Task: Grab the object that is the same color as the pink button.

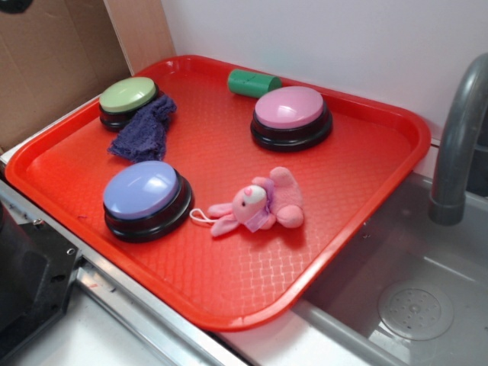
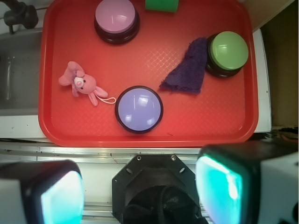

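Observation:
The object, a small pink plush bunny [image 1: 255,204] with a white face and a thin white loop string, lies on its side on the red tray [image 1: 229,145], right of centre toward the front. In the wrist view the bunny [image 2: 81,83] sits at the tray's [image 2: 154,56] left side. The pink button [image 1: 291,113] [image 2: 116,18] stands at the tray's back, apart from the bunny. My gripper [image 2: 140,189] hangs high above the tray's near edge, open, its teal pads [image 2: 219,182] wide apart with nothing between them. It does not show in the exterior view.
A lilac-blue button [image 1: 145,194] [image 2: 138,108] stands just beside the bunny's string. A purple knitted cloth [image 1: 145,130] [image 2: 187,72] leans on a green button [image 1: 128,97] [image 2: 227,50]. A green cylinder [image 1: 254,82] lies at the back rim. A sink [image 1: 412,305] and faucet [image 1: 457,137] are alongside.

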`<state>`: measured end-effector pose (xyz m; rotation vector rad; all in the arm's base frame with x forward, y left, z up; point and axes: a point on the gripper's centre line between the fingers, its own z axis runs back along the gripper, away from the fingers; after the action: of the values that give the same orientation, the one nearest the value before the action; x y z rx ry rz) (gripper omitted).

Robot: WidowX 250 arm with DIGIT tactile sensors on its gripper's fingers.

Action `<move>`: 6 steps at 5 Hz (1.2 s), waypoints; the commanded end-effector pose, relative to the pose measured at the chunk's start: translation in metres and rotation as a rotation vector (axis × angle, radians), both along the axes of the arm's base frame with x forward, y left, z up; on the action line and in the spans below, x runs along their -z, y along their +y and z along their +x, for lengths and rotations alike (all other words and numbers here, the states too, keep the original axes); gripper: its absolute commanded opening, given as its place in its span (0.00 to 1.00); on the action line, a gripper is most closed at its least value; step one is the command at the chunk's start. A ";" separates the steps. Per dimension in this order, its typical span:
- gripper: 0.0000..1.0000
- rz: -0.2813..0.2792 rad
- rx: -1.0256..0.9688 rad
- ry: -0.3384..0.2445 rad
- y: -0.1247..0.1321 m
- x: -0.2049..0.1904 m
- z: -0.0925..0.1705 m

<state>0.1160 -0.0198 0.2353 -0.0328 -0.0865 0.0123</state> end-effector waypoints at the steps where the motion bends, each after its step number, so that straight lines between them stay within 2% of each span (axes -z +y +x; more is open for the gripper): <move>1: 1.00 0.000 0.000 0.000 0.000 0.000 0.000; 2: 1.00 0.042 0.165 -0.044 -0.010 0.012 0.016; 4: 1.00 0.077 0.403 -0.177 -0.039 0.065 0.060; 5: 1.00 0.073 0.428 -0.216 -0.056 0.097 0.079; 6: 1.00 0.006 0.474 -0.235 -0.077 0.136 0.094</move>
<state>0.2043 -0.0898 0.0886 -0.0405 -0.2665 -0.4559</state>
